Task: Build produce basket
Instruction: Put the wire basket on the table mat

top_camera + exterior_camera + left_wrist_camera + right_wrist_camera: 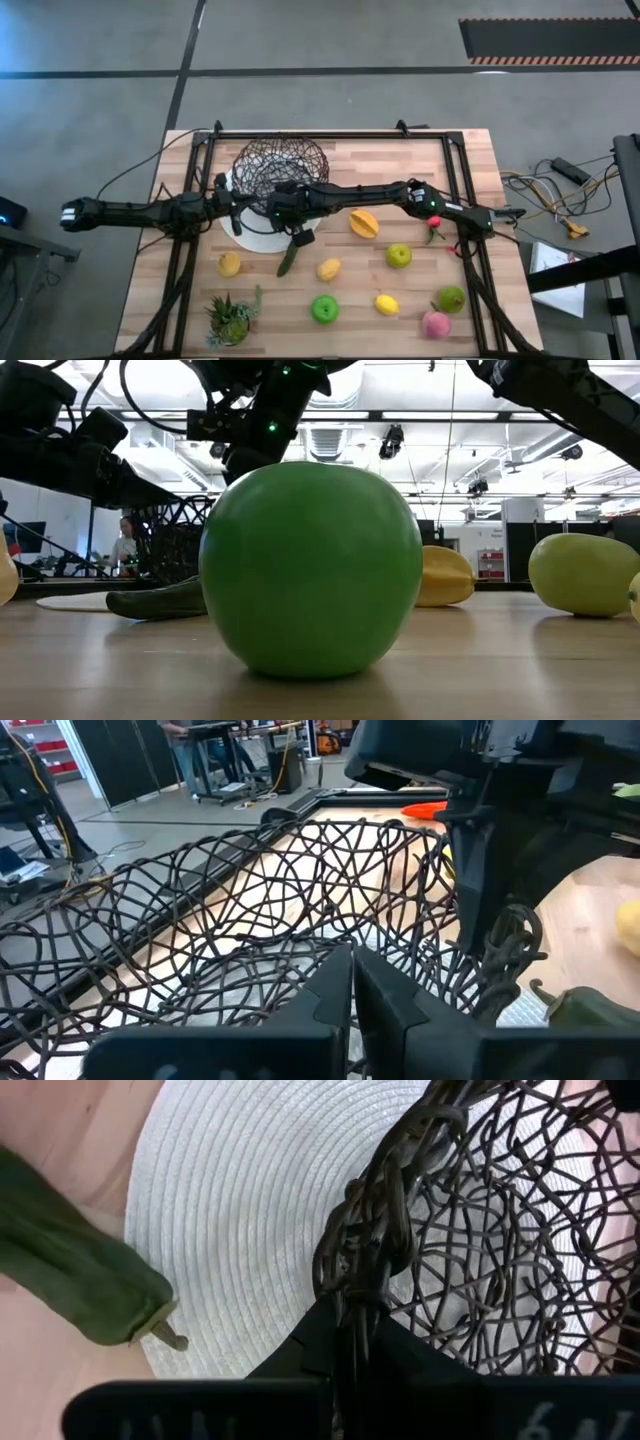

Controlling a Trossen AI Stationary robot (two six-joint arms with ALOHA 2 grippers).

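Right tool [350,1330] pinching one basket [281,166] rim

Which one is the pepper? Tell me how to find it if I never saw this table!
Start at the round dark wire-mesh basket at the far side of the wooden table, sitting on a flat white woven disc. At the disc's near edge lies the long dark green pepper, slanting toward the front. Its neighbours are round and yellow or bright green; it alone is thin, long and dark.

overhead, table-level, both wrist cameras share basket [280,165].
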